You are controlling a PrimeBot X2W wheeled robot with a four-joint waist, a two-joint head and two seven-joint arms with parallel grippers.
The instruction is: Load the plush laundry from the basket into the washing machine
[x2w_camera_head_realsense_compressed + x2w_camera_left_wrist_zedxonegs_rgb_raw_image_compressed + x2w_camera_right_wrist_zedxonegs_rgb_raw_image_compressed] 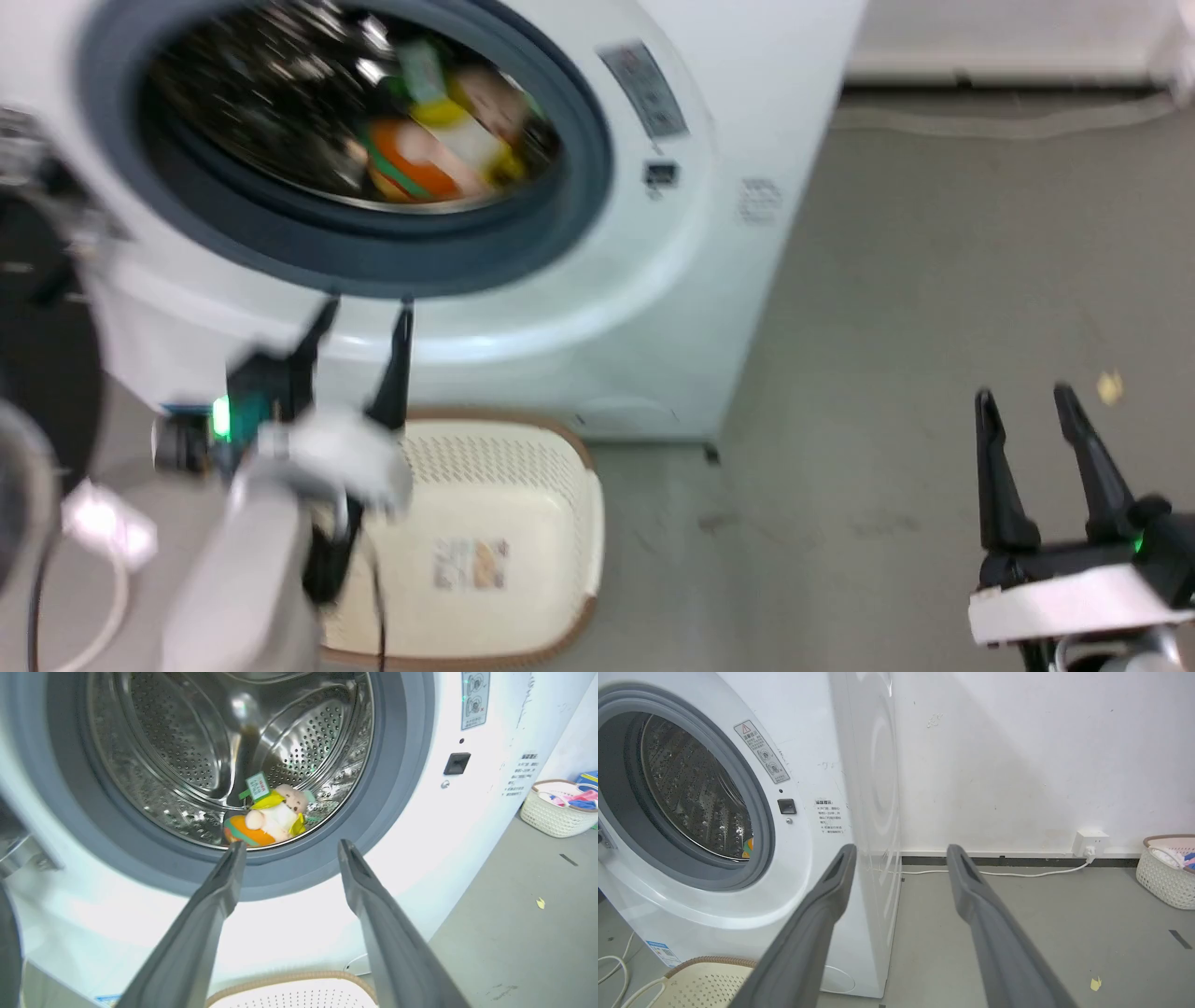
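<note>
The plush laundry lies free on the bottom of the steel drum of the washing machine, its green tag sticking up. The head view shows it blurred inside the porthole, the plush laundry low in the washing machine. My left gripper is open and holds nothing, just outside the porthole's lower gasket; in the head view my left gripper hangs above the basket. The basket holds only its paper label. My right gripper stands open over the floor at the lower right, nothing between its fingers.
The black-rimmed door hangs open at the left. A white cable lies on the floor there. Another basket with coloured cloth stands by the wall beside a socket. Grey floor stretches right of the machine.
</note>
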